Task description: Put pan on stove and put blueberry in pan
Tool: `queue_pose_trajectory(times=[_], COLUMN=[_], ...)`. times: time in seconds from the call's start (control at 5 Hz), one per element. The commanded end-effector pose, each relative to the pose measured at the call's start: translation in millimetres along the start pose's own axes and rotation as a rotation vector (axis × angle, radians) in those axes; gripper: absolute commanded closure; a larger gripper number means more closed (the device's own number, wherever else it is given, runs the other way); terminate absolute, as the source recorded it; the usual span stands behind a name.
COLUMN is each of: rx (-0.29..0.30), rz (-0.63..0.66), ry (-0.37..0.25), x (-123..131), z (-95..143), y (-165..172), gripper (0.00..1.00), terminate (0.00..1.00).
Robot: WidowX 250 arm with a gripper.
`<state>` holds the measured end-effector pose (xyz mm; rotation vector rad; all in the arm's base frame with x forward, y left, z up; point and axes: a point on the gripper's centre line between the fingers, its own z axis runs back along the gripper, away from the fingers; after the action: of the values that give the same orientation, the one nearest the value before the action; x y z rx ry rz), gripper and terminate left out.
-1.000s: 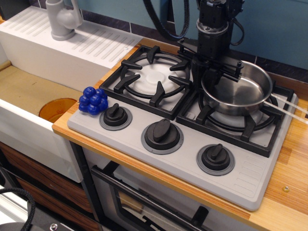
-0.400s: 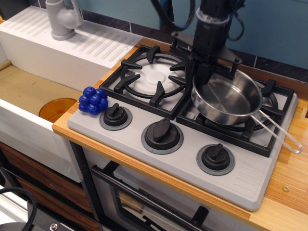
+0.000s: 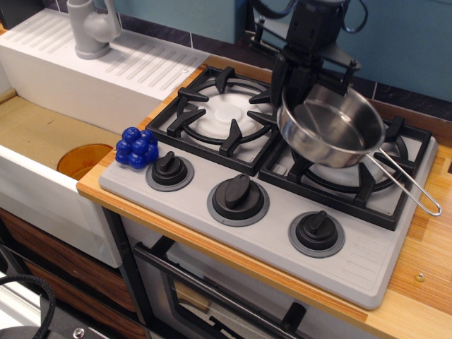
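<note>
Now the gripper [image 3: 292,97] is closed on the back-left rim of the pan [image 3: 332,127] — its black fingers come down from the dark arm at the top of the view and pinch the steel wall. How wide the jaws stand I cannot measure, since the pan's rim hides the tips, but they clearly have hold of the pan. The pan looks tilted, its open mouth turned a little toward the camera, and it seems to hang just above the right burner grate [image 3: 353,180] and not flat on it; I cannot tell if the bottom touches the grate at any place. Its thin wire-loop handle [image 3: 409,187] points to the front right, and the loop end reaches past the edge of the stove [image 3: 268,240] over the wooden counter [image 3: 417,282].

The left burner grate [image 3: 222,113] carries nothing. In front of the grates, three black knobs stand in a row on grey rings. The blueberry [image 3: 138,147] — a glossy blue cluster — sits at the front left corner of the stove, just beside the left knob [image 3: 169,169], well apart from the pan. Left of the stove is a white sink [image 3: 42,191] with a grey faucet [image 3: 92,28] behind it.
</note>
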<state>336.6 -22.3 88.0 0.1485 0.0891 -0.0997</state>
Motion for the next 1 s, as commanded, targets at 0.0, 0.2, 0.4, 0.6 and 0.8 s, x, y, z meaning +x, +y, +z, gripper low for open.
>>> queue_pose_trajectory(times=[0.0,0.2,0.4,0.6,0.8], rx=[0.023,0.04,0.032,0.026,0.025], rz=[-0.026,-0.055,-0.073,-0.105,-0.127], ry=[-0.093,-0.083,-0.101,-0.126,-0.133], x=[-1.1,-2.2,-0.8,5.3,12.7], z=[56.4,59.2,55.5,49.8,46.1], y=[36.2,54.7,67.6,83.5,97.2], gripper=[1.0,1.0,1.0,1.0,1.0], terminate=[0.0,0.0,0.0,0.0,0.0])
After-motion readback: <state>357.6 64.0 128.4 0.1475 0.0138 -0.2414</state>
